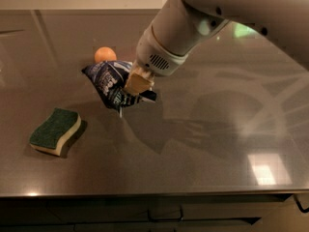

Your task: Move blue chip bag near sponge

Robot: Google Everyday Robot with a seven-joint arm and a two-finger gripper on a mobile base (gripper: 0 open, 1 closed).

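The blue chip bag (110, 82) is a crinkly dark navy foil bag with white label panels. My gripper (137, 83) is opening at its right side, with the bag just above the grey counter (203, 144), left of centre. The sponge (56, 130), dark green on top with a pale cream base, lies flat on the counter at the lower left, a short way below and left of the bag. The arm reaches down from the upper right and hides the bag's right edge.
An orange ball (105, 54) sits on the counter just behind the bag. The counter's front edge runs along the bottom, with dark drawers below. A wall rises behind the counter's back edge.
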